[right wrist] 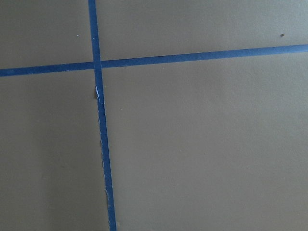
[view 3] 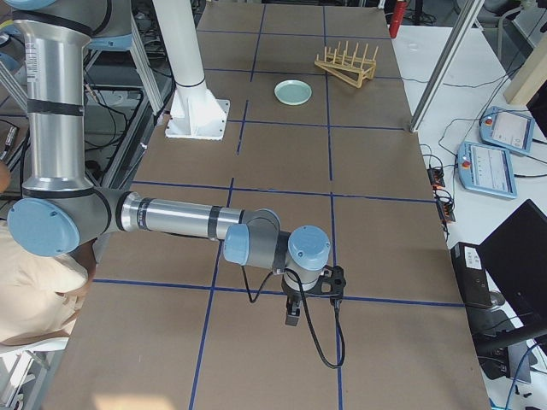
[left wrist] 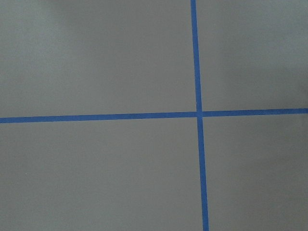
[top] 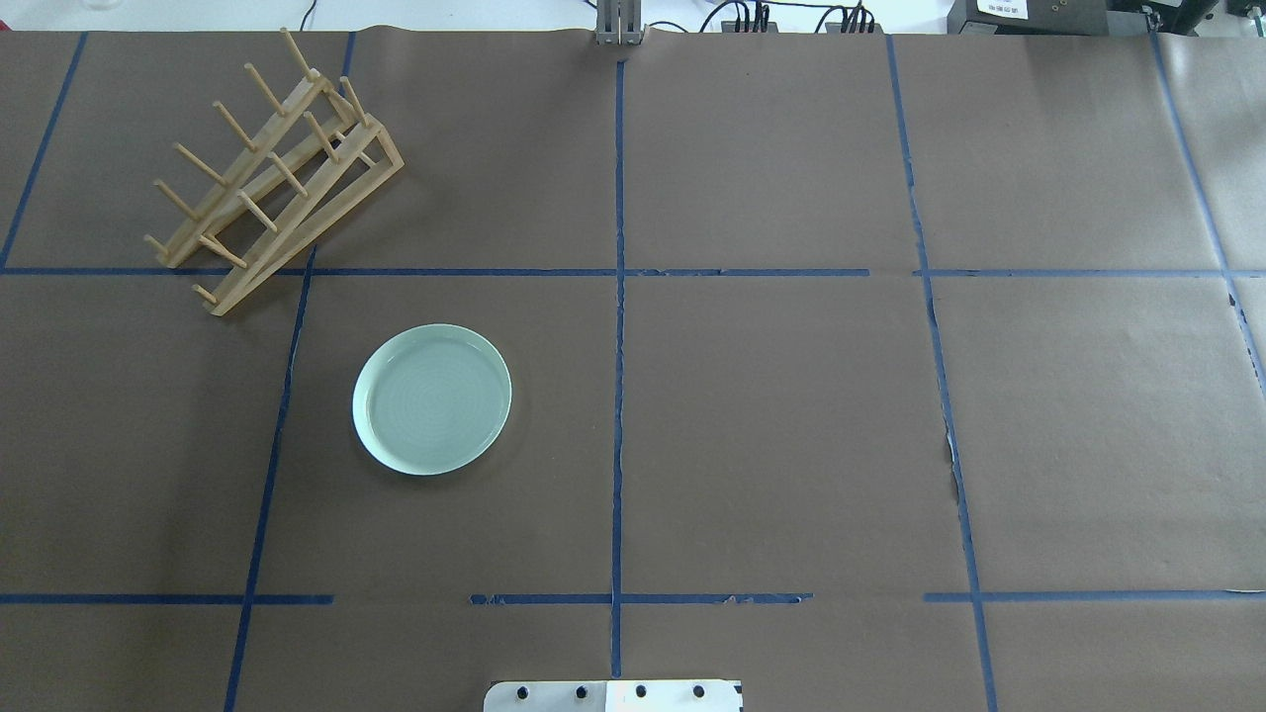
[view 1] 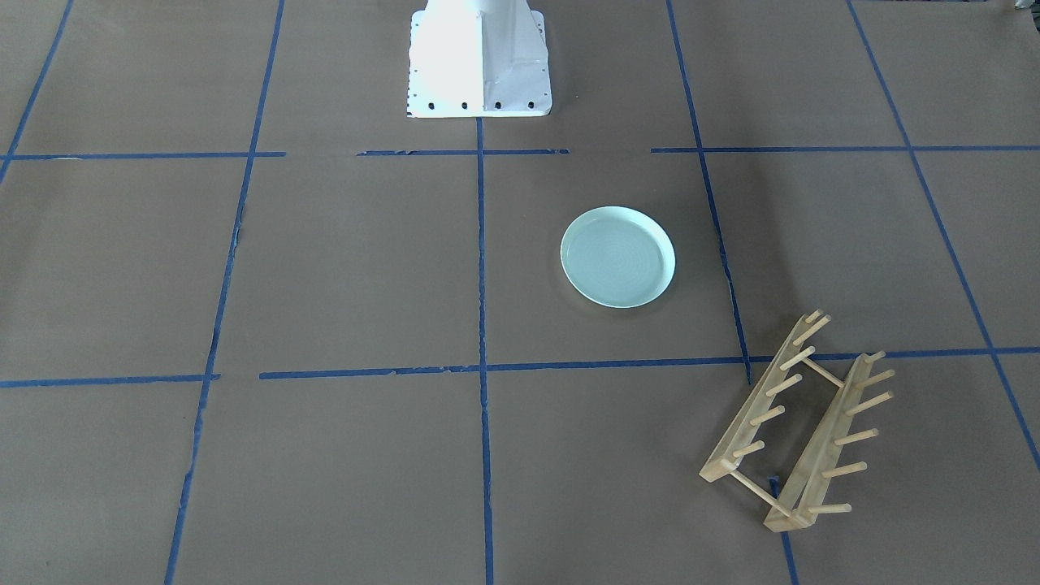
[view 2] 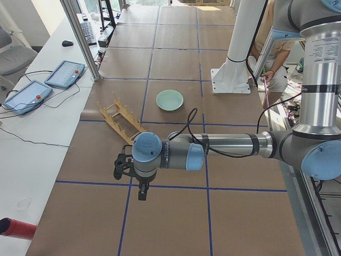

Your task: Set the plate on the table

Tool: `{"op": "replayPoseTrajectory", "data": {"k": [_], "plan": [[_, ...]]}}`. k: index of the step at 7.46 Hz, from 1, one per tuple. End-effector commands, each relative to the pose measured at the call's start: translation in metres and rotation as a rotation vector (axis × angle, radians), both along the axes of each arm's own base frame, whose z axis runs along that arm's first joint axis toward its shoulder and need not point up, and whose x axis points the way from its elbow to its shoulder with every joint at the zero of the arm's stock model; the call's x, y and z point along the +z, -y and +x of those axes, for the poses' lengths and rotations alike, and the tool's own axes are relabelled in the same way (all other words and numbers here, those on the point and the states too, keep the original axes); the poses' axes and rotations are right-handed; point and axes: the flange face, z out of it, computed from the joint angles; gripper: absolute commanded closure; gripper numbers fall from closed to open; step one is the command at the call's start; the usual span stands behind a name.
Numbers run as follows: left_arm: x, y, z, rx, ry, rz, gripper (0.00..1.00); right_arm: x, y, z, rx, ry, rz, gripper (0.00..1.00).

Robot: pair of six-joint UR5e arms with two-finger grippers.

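The pale mint-green plate [view 1: 617,257] lies flat on the brown-paper table [view 1: 325,268], apart from everything; it also shows in the overhead view [top: 432,400] and small in both side views [view 2: 169,100] [view 3: 292,91]. My left gripper [view 2: 141,192] hangs over the table far from the plate, seen only in the exterior left view; I cannot tell if it is open or shut. My right gripper [view 3: 292,314] hangs over the other end of the table, seen only in the exterior right view; I cannot tell its state. Both wrist views show only paper and blue tape.
A wooden peg rack [top: 267,178] stands tilted just beyond the plate, also in the front view [view 1: 800,422]. The white robot base [view 1: 479,61] stands at the table's near edge. Teach pendants [view 2: 32,90] lie on the side bench. A person [view 3: 34,282] sits behind the robot.
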Motion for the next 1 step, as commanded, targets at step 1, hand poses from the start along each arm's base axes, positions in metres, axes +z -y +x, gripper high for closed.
{"op": "replayPoseTrajectory", "data": {"k": [1], "plan": [[-0.0023,0.0002,-0.0001,0.000,0.001,0.005,0.00,-0.0002,0.0000,0.0000,0.000,0.000,0.000,0.00]]}}
